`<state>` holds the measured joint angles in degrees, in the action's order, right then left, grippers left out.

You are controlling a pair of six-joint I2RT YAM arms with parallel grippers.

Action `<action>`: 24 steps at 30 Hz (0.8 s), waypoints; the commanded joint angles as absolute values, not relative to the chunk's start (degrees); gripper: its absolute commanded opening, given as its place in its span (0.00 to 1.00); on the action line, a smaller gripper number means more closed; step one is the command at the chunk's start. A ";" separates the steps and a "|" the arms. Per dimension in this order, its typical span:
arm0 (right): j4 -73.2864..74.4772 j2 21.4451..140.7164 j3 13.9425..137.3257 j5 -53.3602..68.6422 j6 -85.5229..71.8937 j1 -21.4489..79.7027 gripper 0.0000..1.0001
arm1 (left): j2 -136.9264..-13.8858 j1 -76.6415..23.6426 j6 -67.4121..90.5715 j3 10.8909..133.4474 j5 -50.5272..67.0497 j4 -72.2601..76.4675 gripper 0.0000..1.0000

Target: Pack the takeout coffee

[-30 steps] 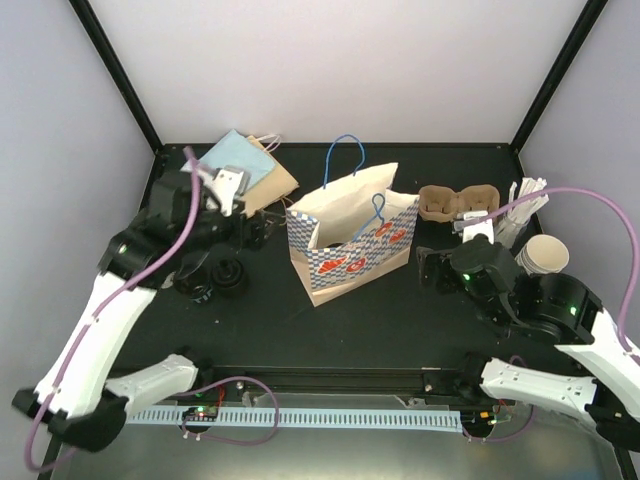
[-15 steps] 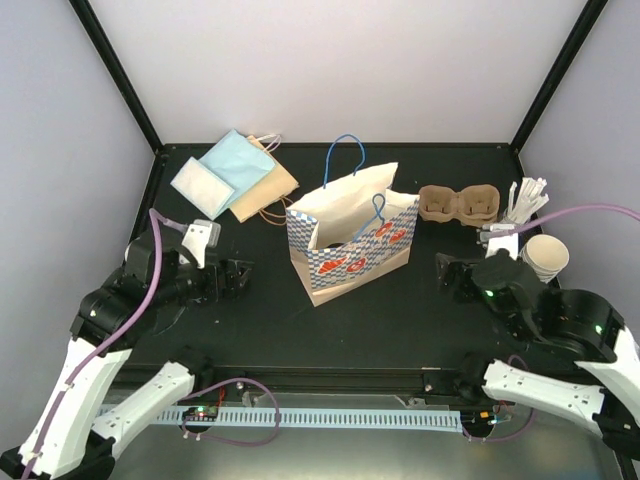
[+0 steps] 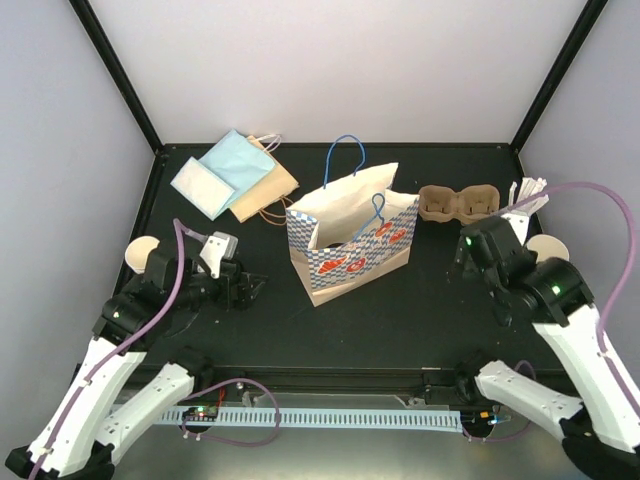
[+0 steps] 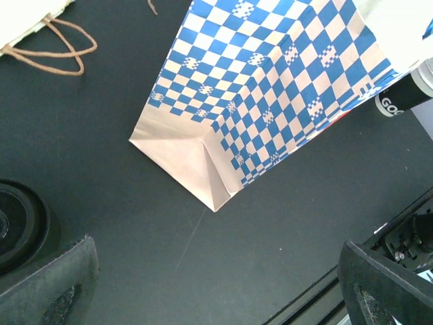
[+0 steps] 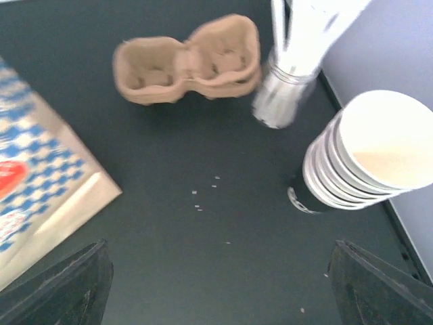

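The brown two-hole cup tray (image 3: 457, 203) (image 5: 186, 64) lies at the back right, empty. To its right stands a stack of cream paper cups (image 5: 369, 156), half hidden behind my right arm in the top view (image 3: 550, 246). Another cream cup rim (image 3: 143, 253) shows at the far left. A black lid (image 4: 15, 223) sits at the left edge of the left wrist view. My right gripper (image 3: 468, 250) (image 5: 220, 291) is open over bare table near the tray and cups. The left gripper (image 3: 248, 288) (image 4: 216, 291) is open, short of the bag's corner.
The blue-checked paper bag (image 3: 350, 235) (image 4: 270, 101) stands upright mid-table between the arms. White stir sticks in a clear holder (image 5: 291, 81) stand between tray and cups. Napkins and a flat brown bag (image 3: 235, 180) lie at the back left.
My left arm has drawn back toward the near left, uncovering the napkins. The right arm has swung toward the back right, its gripper now near the tray and cups.
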<state>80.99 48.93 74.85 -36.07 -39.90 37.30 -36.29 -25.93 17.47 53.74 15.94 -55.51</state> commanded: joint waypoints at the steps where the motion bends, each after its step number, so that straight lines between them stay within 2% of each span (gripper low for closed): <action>1: 76.18 52.25 73.73 -27.95 -31.64 23.22 0.88 | -34.82 -25.52 13.35 52.04 17.41 -49.76 0.99; 5: 72.51 55.52 74.62 -18.84 -28.05 4.38 0.78 | -34.92 -25.58 12.78 49.70 18.24 -47.07 0.99; 7: 71.84 58.58 75.51 -17.28 -28.87 -0.03 0.72 | -34.74 -25.58 12.24 48.26 20.58 -44.89 0.99; 24: 63.32 72.04 74.22 -20.18 -29.25 -8.56 0.48 | -33.03 -25.47 13.88 42.53 21.69 -40.20 0.99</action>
<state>65.82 70.22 74.17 -20.32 -30.22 -6.87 -33.69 -25.91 13.69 42.59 21.12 -42.26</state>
